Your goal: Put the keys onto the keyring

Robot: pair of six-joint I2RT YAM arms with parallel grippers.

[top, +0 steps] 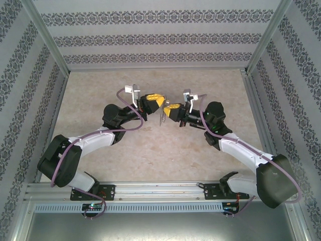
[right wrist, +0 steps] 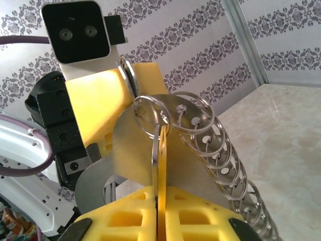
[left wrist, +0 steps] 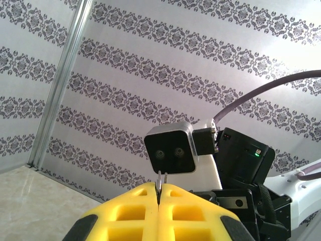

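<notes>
**Both arms meeting in mid-air above the table.** Left gripper: yellow fingers pressed together on a thin metal edge, judged to be part of the keyring, a flat grey plate with a chain of split rings trailing off one edge. Right gripper: fingers pinched flat on the key, seen edge-on, its upper end meeting the topmost ring. Whether it is threaded cannot be told. Handling: the key is light, stiff and smooth, and likely to pivot or slip in a pinch. It is best held across its flat faces, away from the hole. The plate is rigid and offers a firm hold. The rings hang loose, will probably swing, and a split ring resists being pried open. No brand, label or legible writing can be read on either item.
</notes>
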